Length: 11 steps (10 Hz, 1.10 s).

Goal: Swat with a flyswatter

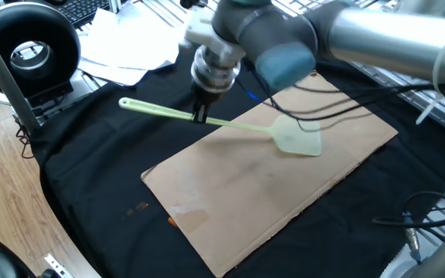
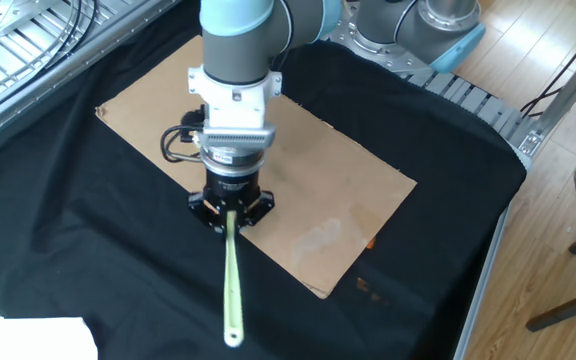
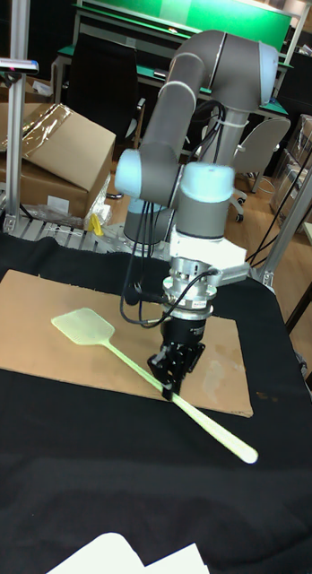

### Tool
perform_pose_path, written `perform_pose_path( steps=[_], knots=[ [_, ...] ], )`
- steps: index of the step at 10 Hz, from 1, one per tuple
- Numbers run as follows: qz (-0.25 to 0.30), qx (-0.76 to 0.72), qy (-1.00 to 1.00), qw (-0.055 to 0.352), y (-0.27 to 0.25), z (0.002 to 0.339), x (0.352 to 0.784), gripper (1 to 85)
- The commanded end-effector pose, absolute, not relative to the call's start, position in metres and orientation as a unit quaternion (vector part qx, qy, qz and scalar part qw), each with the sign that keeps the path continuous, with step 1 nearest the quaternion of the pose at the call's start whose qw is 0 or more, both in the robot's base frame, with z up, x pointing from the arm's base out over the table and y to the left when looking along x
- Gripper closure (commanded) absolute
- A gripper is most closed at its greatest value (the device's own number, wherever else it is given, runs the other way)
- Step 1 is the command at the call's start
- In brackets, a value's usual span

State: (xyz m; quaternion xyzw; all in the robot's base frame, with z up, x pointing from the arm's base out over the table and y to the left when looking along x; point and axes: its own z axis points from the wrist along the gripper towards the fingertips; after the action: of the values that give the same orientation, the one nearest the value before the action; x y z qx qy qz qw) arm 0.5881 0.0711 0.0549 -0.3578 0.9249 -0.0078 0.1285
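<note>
My gripper [image 1: 201,116] [image 2: 230,214] [image 3: 169,380] is shut on the thin handle of the pale green flyswatter [image 1: 161,113] [image 2: 230,280] [image 3: 129,360], about midway along it. The swatter is lifted off the surface and tilted. Its squarish mesh head [image 1: 300,140] [image 3: 81,326] hangs over the brown cardboard sheet [image 1: 246,193] [image 2: 338,190] [image 3: 39,359]. The looped handle end [image 1: 124,103] [image 2: 232,339] [image 3: 249,456] sticks out over the black cloth. In the other fixed view the arm hides the head.
A black cloth [image 1: 91,170] [image 2: 88,260] covers the table. A black round device [image 1: 29,50] and white papers [image 1: 126,46] lie at the back left. Cables [image 1: 346,108] trail over the cardboard's far side. A cardboard box [image 3: 57,152] stands behind the table.
</note>
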Motion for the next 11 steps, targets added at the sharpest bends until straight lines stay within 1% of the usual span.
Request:
perform_pose_path(
  steps=[1,3,5,8,10,11],
  knots=[
    [-0.03,-0.309,0.949,0.058,0.049,0.081,0.577,84.7],
    [-0.02,-0.254,0.966,0.041,0.05,0.079,0.568,84.7],
    [-0.009,-0.201,0.979,0.035,0.054,0.076,0.565,84.7],
    [-0.028,-0.188,0.981,0.035,0.037,0.068,0.568,84.7],
    [-0.028,-0.177,0.983,0.035,0.034,0.062,0.568,84.3],
    [-0.017,-0.159,0.986,0.038,0.037,0.059,0.57,84.3]
  ],
)
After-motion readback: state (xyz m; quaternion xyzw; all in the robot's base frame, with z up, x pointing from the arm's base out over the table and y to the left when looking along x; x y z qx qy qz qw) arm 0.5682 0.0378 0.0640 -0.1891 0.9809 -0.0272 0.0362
